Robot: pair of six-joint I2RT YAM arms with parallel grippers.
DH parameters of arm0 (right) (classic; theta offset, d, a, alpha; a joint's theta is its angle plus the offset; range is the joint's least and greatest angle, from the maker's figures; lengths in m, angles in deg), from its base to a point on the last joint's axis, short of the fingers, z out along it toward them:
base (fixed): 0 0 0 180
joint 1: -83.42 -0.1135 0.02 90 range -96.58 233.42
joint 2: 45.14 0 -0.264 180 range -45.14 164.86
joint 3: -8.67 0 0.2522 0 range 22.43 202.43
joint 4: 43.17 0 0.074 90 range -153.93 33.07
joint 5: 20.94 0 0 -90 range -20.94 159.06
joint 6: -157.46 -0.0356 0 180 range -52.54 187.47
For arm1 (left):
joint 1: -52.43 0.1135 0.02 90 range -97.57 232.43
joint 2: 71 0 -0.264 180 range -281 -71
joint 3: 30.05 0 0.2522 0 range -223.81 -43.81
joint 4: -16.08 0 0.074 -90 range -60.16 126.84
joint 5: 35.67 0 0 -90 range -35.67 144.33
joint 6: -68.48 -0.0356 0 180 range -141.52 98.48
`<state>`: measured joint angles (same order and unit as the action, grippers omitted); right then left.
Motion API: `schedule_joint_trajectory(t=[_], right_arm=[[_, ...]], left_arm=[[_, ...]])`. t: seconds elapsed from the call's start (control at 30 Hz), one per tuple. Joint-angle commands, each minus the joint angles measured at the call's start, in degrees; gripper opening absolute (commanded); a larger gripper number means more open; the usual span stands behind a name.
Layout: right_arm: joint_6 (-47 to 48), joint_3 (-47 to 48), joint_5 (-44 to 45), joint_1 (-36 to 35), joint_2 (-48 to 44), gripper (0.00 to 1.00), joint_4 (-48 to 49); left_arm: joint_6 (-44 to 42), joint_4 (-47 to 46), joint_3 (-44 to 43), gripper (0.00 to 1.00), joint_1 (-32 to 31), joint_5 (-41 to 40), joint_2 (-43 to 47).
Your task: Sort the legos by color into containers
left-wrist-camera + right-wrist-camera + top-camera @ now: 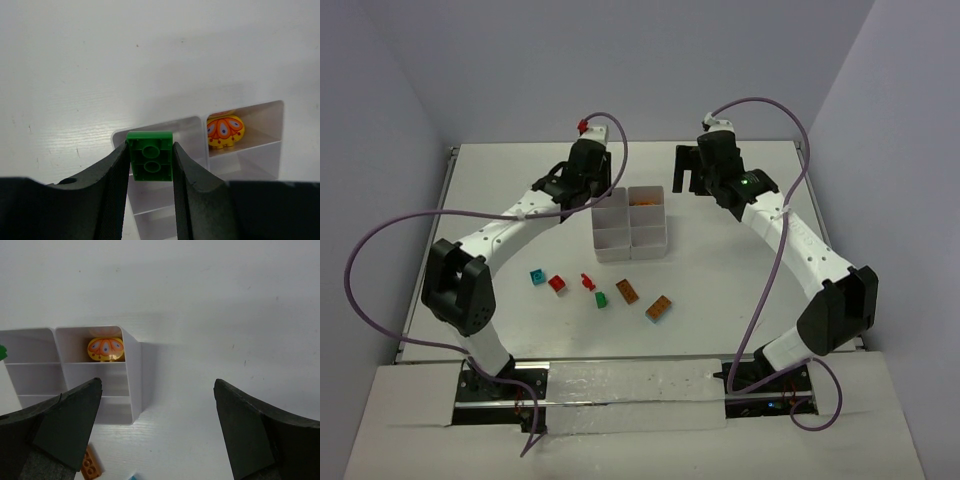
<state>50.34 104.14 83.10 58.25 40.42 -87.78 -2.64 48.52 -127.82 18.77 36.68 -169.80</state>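
Your left gripper (150, 154) is pinching a green brick (150, 162) between its two black fingers. The brick is squeezed flat from both sides, and its face with two round hollows is turned toward the wrist camera. The brick hangs at the far-left compartment of the white tray (616, 251). From the wrist view it sits right at that compartment's rim, and you cannot tell whether it is above the walls or already inside them. The tray stands near the middle of the desk (740, 280), a little toward the far edge.

Your right gripper (157, 385) is spread wide with nothing between its fingers. It hovers beside the tray's far-right corner, over bare desk. In the far-right compartment lies a yellow piece (105, 349) with an orange pattern.

The rest of the legos lie in a loose row between the tray and the near edge, well apart from both grippers:
- a teal brick (536, 276)
- a red brick (557, 283)
- a small red piece (587, 281)
- a second green brick (601, 299)
- an orange-brown brick (627, 291)
- a second orange-brown brick (659, 308)
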Motion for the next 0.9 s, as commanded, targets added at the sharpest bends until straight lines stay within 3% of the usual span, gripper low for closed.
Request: schedule_joint_trajectory(t=[0.0,0.27,0.63,0.87], right_arm=[[-0.6,-0.4,0.1,0.4,-2.9,1.0,1.9],[-0.7,0.1,0.2,0.4,-2.3,1.0,1.8],[-0.9,0.8,-0.3,0.5,-1.3,1.0,1.5],[-1.0,1.1,-0.7,0.4,-0.8,1.0,1.4]], left_arm=[[-3.6,-9.6,4.1,0.07,-0.5,-6.0,1.6],[-7.5,-22.5,11.3,0.08,-2.0,-10.2,3.0],[-7.6,-27.9,15.3,0.14,-2.5,-11.4,3.7],[-8.2,-27.5,15.2,0.3,-3.8,-10.7,3.8]])
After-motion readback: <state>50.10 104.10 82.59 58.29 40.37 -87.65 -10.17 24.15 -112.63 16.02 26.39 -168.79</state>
